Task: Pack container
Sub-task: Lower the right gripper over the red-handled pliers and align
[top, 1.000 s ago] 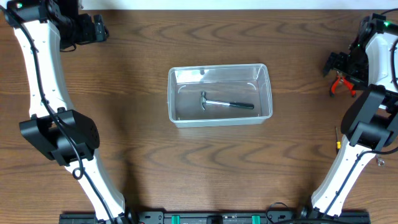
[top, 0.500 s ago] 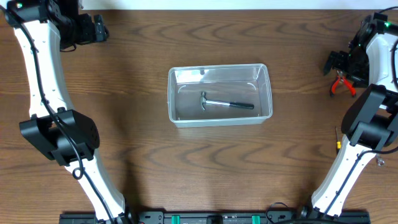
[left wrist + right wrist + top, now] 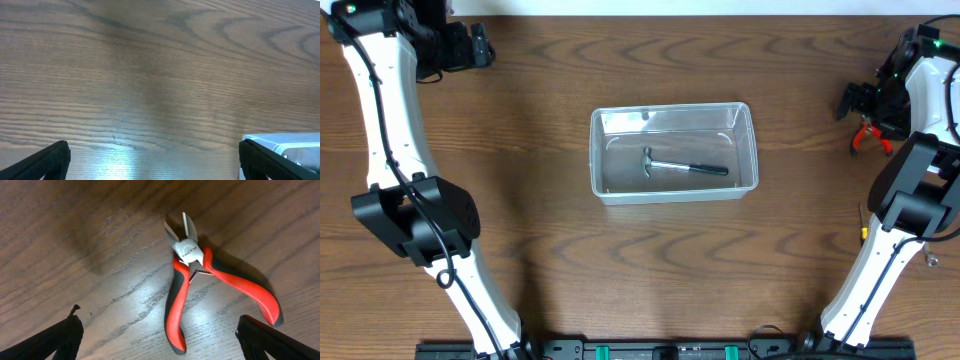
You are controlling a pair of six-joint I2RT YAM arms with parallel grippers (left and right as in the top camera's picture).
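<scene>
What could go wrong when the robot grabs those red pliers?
The pliers lie with handles splayed, so the open right gripper might pinch only one handle and the tool could swing or slip. The hammer already lies in the container, so pliers dropped there could land on it and sit crooked.

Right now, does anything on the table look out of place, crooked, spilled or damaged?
Nothing looks spilled or damaged. The container sits square on the table, and the hammer lies flat inside it. The red pliers and two other small tools lie outside it, on the right side of the table, the pliers with their handles spread open.
</scene>
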